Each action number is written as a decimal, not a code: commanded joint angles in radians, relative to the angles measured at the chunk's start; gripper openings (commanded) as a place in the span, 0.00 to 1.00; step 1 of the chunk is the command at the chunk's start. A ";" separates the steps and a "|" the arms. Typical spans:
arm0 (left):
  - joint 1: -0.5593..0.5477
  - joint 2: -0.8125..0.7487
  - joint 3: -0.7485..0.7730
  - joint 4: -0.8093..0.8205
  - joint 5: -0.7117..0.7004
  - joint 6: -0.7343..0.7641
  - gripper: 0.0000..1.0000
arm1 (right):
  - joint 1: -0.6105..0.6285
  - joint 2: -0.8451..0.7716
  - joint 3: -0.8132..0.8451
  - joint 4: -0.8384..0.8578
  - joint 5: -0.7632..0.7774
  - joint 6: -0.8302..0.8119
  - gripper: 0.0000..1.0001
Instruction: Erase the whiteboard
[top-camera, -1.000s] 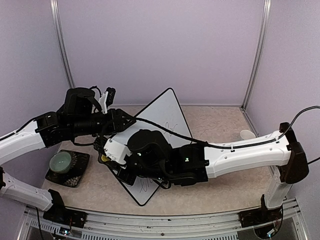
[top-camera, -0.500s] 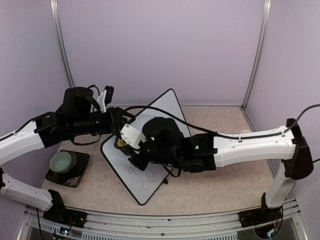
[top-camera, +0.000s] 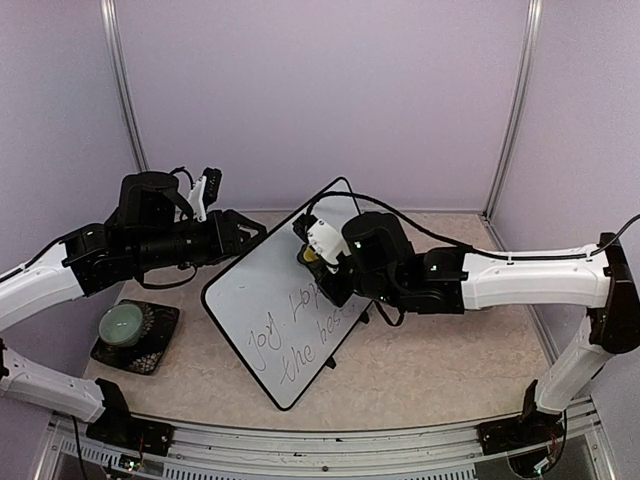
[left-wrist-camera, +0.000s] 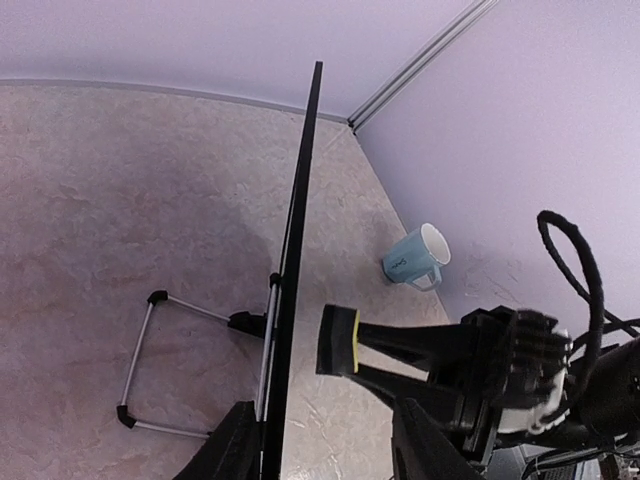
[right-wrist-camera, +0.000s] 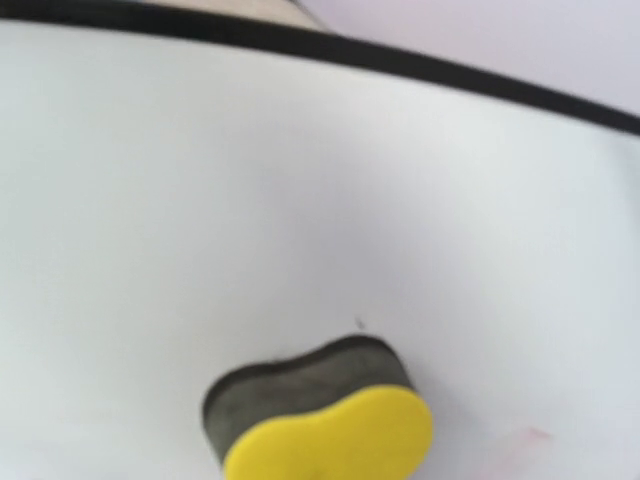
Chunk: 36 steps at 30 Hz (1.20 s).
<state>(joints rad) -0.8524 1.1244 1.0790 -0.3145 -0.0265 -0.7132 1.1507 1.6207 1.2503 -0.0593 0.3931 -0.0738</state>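
Near the whiteboard's (top-camera: 250, 300) far corner, right gripper (top-camera: 311, 251) pinches a sponge (right-wrist-camera: 325, 425); left gripper (left-wrist-camera: 315, 450), spread, straddles its edge. Best: press flat, sweep across the writing (top-camera: 300, 340).

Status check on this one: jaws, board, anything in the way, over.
Left gripper open, jaws astride edge of whiteboard. Right gripper shut on yellow eraser, near board's far corner. Handwriting on near half. Nothing blocking the eraser.

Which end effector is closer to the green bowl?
Left: the left end effector is at the whiteboard's edge, beyond the green bowl; the right end effector is farther right, over it.
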 joint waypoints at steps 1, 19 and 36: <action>0.013 -0.027 0.011 -0.006 -0.009 0.017 0.45 | -0.069 -0.089 -0.051 0.008 0.059 0.030 0.00; -0.005 -0.053 0.009 -0.127 -0.014 0.020 0.35 | -0.153 -0.036 -0.041 0.099 0.138 -0.015 0.00; -0.022 0.013 0.028 -0.158 -0.005 0.057 0.25 | -0.155 -0.033 0.016 0.093 0.080 -0.037 0.00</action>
<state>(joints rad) -0.8669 1.1175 1.0817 -0.4633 -0.0418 -0.6804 0.9981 1.5909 1.2350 0.0151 0.4862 -0.0998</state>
